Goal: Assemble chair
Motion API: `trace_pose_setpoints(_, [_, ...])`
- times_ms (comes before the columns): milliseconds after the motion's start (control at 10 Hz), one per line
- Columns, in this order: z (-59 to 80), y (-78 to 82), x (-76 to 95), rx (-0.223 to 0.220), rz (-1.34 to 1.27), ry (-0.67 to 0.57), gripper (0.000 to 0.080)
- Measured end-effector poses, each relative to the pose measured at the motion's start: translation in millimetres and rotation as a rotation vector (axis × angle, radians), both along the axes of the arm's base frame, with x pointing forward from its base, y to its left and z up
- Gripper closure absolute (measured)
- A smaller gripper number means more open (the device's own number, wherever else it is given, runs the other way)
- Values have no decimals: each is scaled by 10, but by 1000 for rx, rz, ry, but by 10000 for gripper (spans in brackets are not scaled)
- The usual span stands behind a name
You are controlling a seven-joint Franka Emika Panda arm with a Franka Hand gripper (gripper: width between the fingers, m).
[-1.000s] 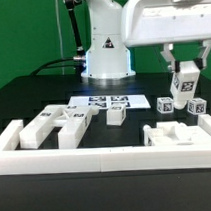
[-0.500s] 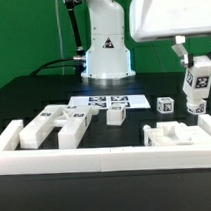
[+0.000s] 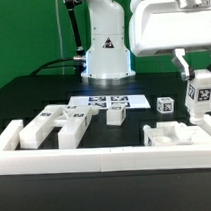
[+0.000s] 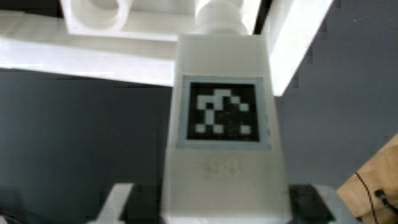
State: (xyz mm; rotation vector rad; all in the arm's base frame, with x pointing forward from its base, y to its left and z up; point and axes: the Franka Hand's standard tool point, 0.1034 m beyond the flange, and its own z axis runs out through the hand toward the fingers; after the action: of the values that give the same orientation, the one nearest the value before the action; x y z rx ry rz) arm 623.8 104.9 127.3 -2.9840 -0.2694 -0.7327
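My gripper [image 3: 196, 75] is at the exterior view's right, shut on a white chair leg [image 3: 201, 96] with a square tag, held upright above the table. In the wrist view the leg [image 4: 222, 110] fills the middle and sits between the two fingers of the gripper [image 4: 222, 205]. The flat seat slab [image 3: 180, 136] lies below and in front of the leg, inside the rail. A small tagged cube part [image 3: 166, 105] stands just left of the held leg. Several more white parts lie at the left [image 3: 45, 128], with one near the middle [image 3: 116, 115].
A long low white border rail [image 3: 106, 157] runs along the front, with an end at the left [image 3: 9, 137]. The marker board [image 3: 106, 99] lies flat before the robot base [image 3: 107, 53]. In the wrist view a white part [image 4: 125, 20] lies beyond the leg's tip.
The gripper has kept the leg upright and moved a little to the exterior view's right; it now hangs about as high as a second ago.
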Motion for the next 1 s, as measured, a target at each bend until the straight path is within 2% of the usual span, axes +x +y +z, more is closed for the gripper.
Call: trace_pose_setpoints(1000, [-161,54,21,-6,27,-33,509])
